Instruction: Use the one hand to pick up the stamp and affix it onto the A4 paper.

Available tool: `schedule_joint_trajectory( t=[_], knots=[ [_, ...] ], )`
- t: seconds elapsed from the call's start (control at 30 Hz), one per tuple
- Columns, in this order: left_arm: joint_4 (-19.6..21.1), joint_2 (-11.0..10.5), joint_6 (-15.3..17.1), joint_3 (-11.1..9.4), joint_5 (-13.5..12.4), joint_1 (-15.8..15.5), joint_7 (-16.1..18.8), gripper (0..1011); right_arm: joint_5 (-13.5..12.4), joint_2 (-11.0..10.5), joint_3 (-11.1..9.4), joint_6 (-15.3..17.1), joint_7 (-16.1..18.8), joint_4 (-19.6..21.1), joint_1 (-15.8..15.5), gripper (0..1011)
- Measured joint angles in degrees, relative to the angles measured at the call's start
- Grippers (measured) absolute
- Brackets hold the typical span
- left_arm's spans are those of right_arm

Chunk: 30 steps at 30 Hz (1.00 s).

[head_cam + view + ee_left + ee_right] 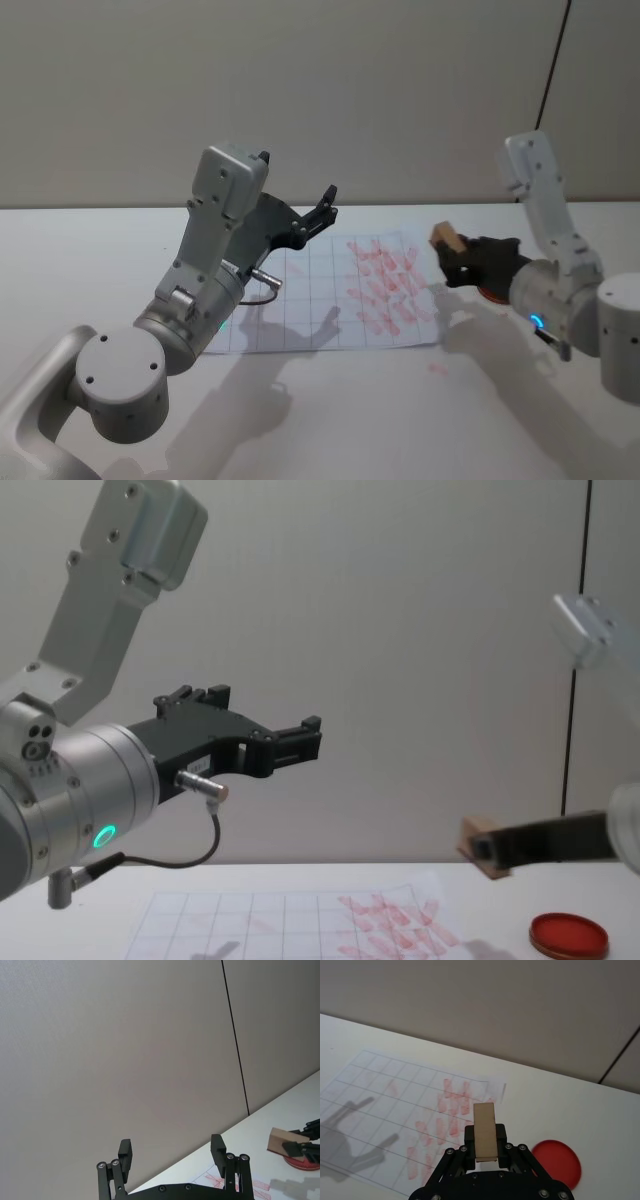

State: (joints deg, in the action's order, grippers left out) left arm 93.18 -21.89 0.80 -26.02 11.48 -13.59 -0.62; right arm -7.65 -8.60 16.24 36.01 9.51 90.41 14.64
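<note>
I see the left claw (325, 203) parked in the air above the counter (90, 250), fingers spread with nothing between them. Below it lies the paper (330, 300), red marks clustered at its 3 o'clock side. Past that edge, the right claw (452, 250) is clenched on the stamp (445, 238), lifted over the ink pad (568, 935).
</note>
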Motion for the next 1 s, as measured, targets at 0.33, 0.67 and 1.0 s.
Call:
schedule_joint_trajectory(
  t=[0.33, 0.67, 1.0],
  knots=[
    [0.00, 0.00, 0.00, 0.00, 0.00, 0.00, 0.00, 1001, 0.60, -1.22, -2.14, -2.99, -2.67, -4.77, 0.95, 218],
    [0.00, 0.00, 0.00, 0.00, 0.00, 0.00, 0.00, 1001, 0.74, -1.01, -3.24, -5.66, -3.14, -12.06, 3.95, 218],
    [0.00, 0.00, 0.00, 0.00, 0.00, 0.00, 0.00, 1001, 0.44, -0.40, -3.47, -6.47, -1.30, -16.98, 6.30, 218]
  ],
)
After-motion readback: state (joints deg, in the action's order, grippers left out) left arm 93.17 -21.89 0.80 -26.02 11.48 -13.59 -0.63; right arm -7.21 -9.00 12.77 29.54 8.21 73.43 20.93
